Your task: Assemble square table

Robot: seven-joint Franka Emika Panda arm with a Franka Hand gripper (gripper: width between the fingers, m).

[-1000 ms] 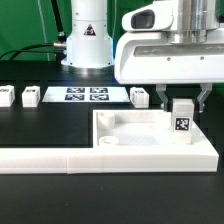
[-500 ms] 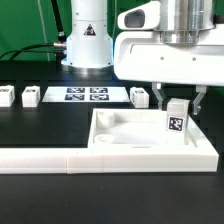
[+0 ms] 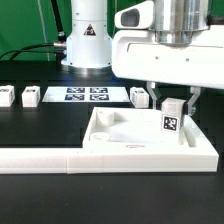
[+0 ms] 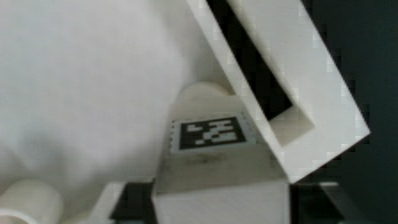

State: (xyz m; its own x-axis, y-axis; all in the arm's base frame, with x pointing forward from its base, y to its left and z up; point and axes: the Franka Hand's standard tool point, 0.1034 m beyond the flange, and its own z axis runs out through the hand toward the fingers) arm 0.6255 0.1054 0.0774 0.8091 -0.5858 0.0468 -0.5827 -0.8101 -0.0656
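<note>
Fingers [image 3: 196, 96] stood apart, flanking the upright tagged leg [image 3: 173, 116], which stood inside the white tray [image 3: 150, 150] near its 4 o'clock corner, exterior view.

Desk [image 3: 40, 130]: plain black.
Tabletop [image 3: 130, 132]: white throughout, with no pattern on the faces that show; in the wrist view the tabletop [image 4: 71, 90] is the same white, greyer in shadow.
Upright leg [image 3: 173, 118] at the tabletop's corner: white, with a square black-and-white tag on its face; the wrist view shows the same tag on the upright leg [image 4: 214, 133].
Loose legs [image 3: 6, 97] [image 3: 30, 97] [image 3: 140, 96] along the desk's far edge: white, with small dark marks too small to read.
Marker board [image 3: 85, 95]: white, with four black-and-white tags.
Border bar [image 3: 40, 158] at the desk's near edge: plain white.
Gripper [image 3: 174, 98]: white housing, grey fingers [image 3: 153, 96].
Arm [image 3: 88, 40]: white and light grey.
Cable [image 3: 20, 52]: black.
</note>
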